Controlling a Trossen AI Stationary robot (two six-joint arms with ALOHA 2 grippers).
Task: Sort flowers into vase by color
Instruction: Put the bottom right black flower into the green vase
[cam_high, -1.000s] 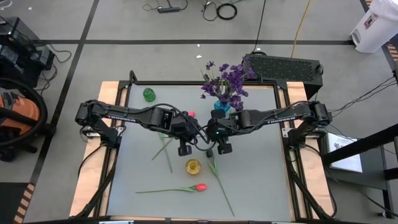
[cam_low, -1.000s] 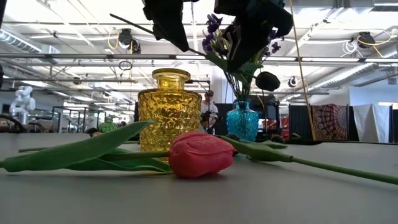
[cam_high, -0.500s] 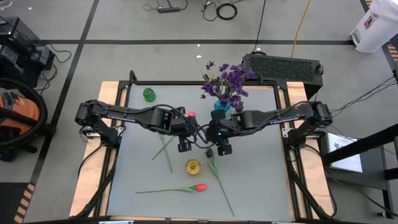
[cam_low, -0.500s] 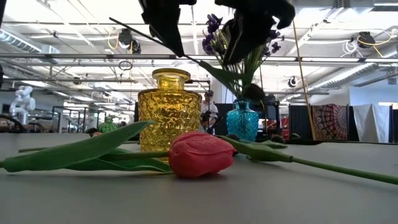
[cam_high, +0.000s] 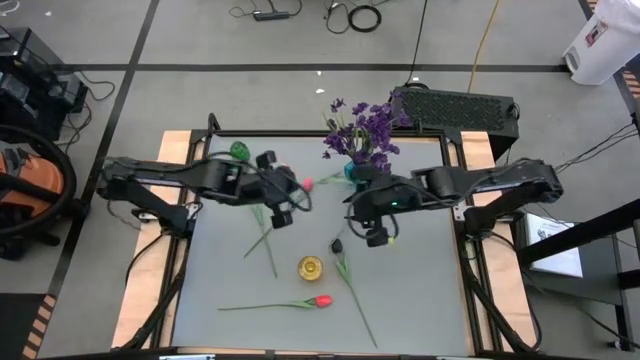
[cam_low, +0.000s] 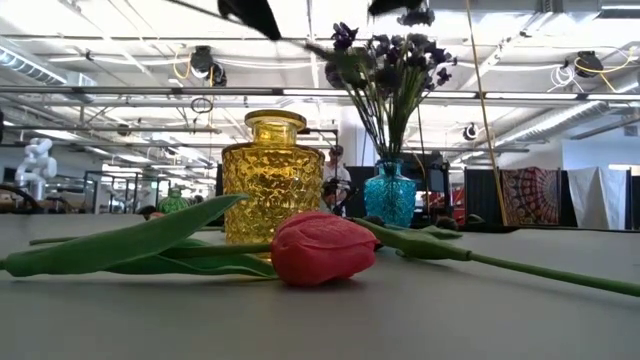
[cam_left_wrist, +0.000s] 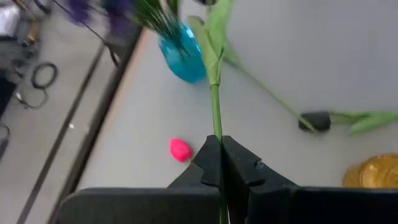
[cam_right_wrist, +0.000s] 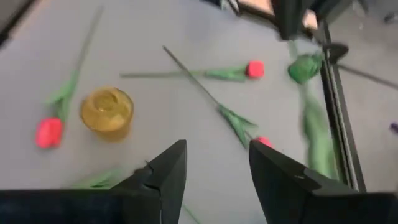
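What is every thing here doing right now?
left gripper: shut on a green stem.
right gripper: open, holding nothing.
blue vase: standing up, holding purple flowers.
yellow vase: standing up, empty.
red tulip: lying flat.
dark bud: lying flat.

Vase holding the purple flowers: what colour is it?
Teal-blue glass vase, clearest in the low view.

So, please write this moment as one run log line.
left hand: shut on stem, lifted | right hand: open, empty | purple flowers: in blue vase | yellow vase: empty
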